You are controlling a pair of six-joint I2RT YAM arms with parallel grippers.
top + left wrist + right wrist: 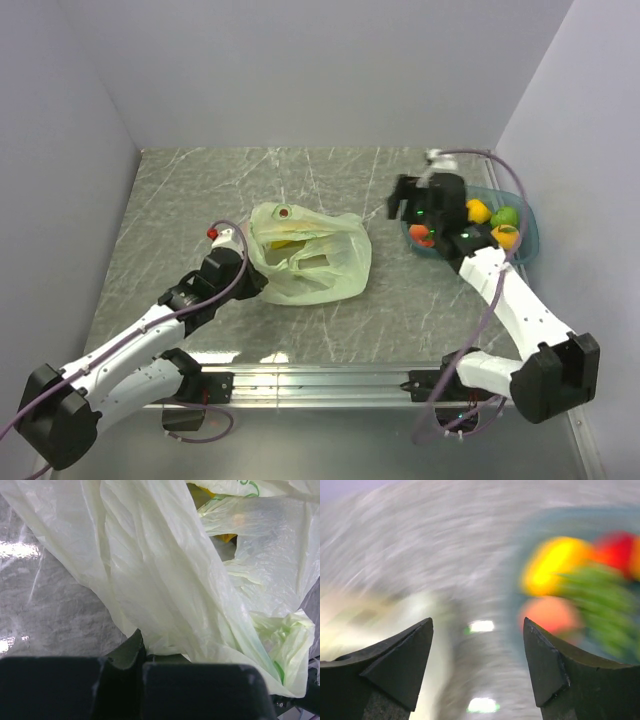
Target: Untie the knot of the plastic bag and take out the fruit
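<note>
The pale green plastic bag lies open mid-table. A dark round fruit sits at its far rim and yellow fruit shows inside. No tied knot shows. My left gripper is shut on the bag's left edge. In the left wrist view the bag fills the frame, pinched in my left gripper, with yellow fruit behind the film. My right gripper is open and empty, above the table just left of the blue tray. Its wrist view is blurred, and my right gripper holds nothing.
The tray at the right wall holds yellow, green, orange and red fruit, seen as blurred colours in the right wrist view. White walls close the table on three sides.
</note>
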